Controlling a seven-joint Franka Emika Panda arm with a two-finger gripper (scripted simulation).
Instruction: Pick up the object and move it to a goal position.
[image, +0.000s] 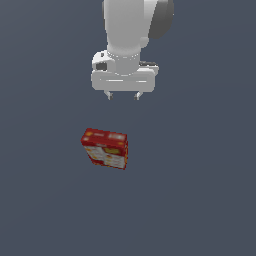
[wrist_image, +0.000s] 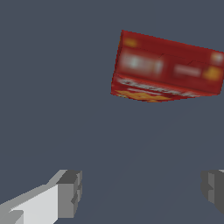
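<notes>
The object (image: 105, 148) is a small red carton with white and yellow printed panels, resting on the dark grey surface near the middle of the exterior view. In the wrist view the carton (wrist_image: 166, 68) shows as a blurred red box, apart from the fingers. My gripper (image: 123, 96) hangs above and behind it, slightly toward the exterior view's right, well clear of the carton. Its two fingertips (image: 110, 95) stand wide apart, so it is open with nothing between them. The wrist view shows the gripper (wrist_image: 142, 190) with one grey fingertip (wrist_image: 70, 192) at each side.
The white arm (image: 132, 30) rises out of the top of the exterior view. A plain dark grey surface (image: 200, 200) fills everything else.
</notes>
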